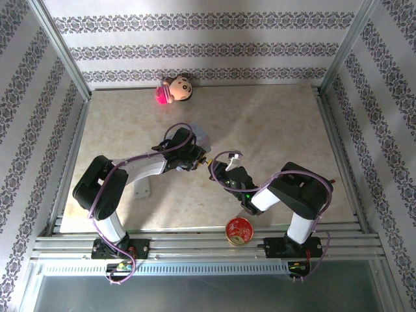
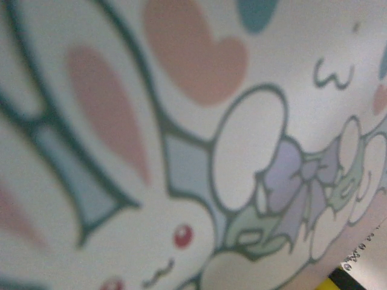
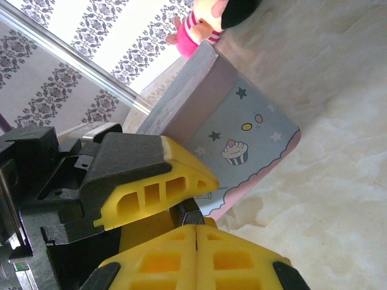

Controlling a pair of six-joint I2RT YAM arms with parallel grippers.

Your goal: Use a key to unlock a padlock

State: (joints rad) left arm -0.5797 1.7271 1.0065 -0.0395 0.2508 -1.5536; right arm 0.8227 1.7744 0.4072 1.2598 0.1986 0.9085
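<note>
A pale blue box (image 1: 201,139) printed with a bunny and a cupcake sits mid-table; its printed face (image 2: 181,151) is pressed close to the left wrist camera. The left gripper (image 1: 192,156) is at the box's near edge. In the right wrist view one of its yellow fingers (image 3: 163,181) presses down on a tiny dark block, the padlock (image 3: 193,206), with a second yellow finger under it. My right gripper (image 3: 196,232) is shut, its fingertips touching just below the padlock. The two grippers meet beside the box (image 3: 248,139). The key is hidden.
A doll with a pink body (image 1: 174,89) lies at the table's far edge. A round red tin (image 1: 238,230) rests at the near edge between the arm bases. A white bracket (image 1: 142,188) lies by the left arm. Metal frame rails (image 1: 71,149) border the table.
</note>
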